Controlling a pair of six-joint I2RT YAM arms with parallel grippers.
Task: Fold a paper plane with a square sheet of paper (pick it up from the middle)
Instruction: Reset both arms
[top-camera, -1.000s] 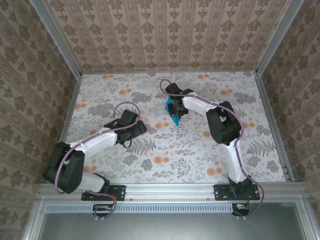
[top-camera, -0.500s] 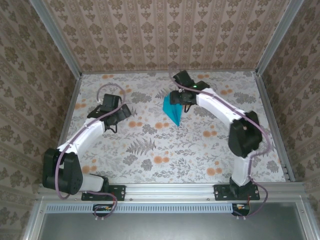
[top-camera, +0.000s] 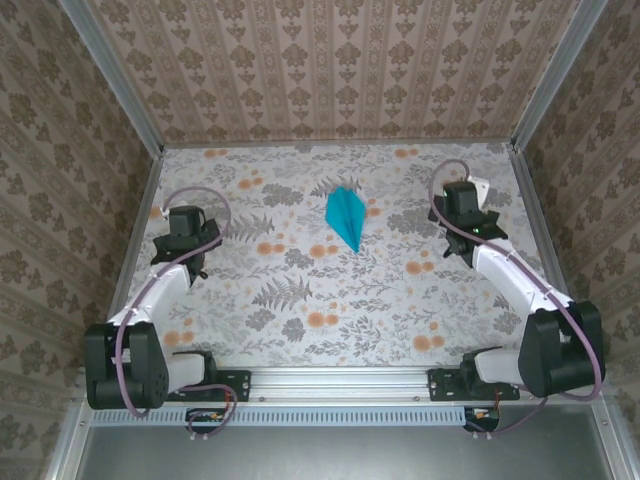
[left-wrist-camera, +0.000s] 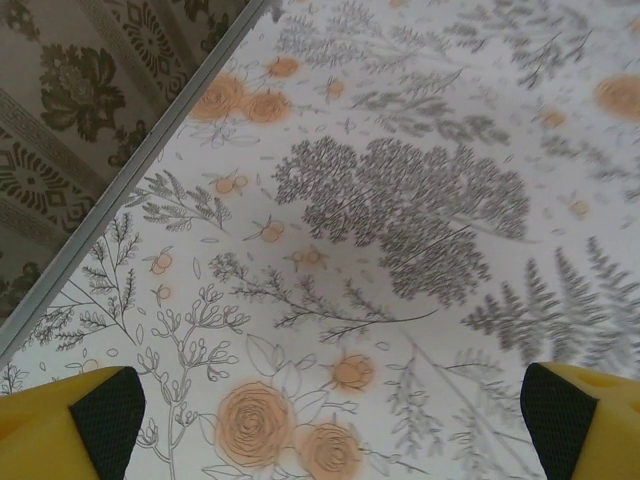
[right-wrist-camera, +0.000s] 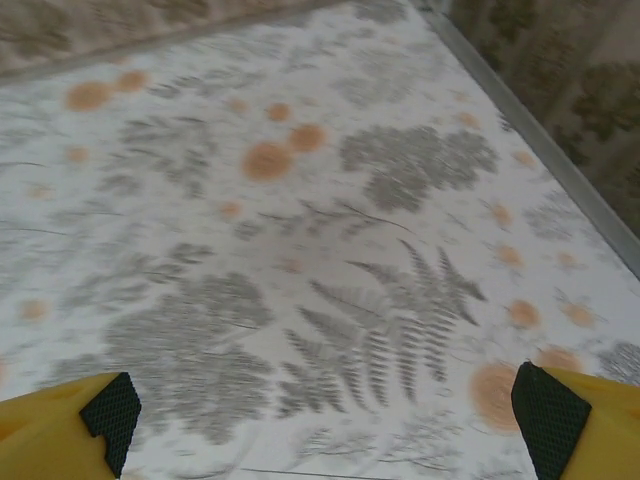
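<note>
Find the plane lying on the counter, in the middle of the far half, well apart from both arms. Reads as a narrow teal dart with a centre crease: pointed end toward the near edge, broader end toward the back wall. Holds its folded shape with nothing touching it.

Turn to the left claw: released, yellow fingers spread wide, with nothing but flowered counter between the dark pads. Hovers by the left rail, far to the left of the plane. Touches no paper.

Turn to the right claw: likewise released, spread wide, grasping nothing. Hovers over flowered counter near the right wall, far to the right of the plane.

Judging by this layout, counts as finished or very nearly so: creased, shaped into a dart, set down and let go. Leaves little to do, probably no more than bringing both arms home. Calls for no further fold, as far as the top view tells. Cannot judge evenness of the wings or tightness of the creases from above; too small for that. Cannot rule out a last pressing along the centre crease either.
</note>
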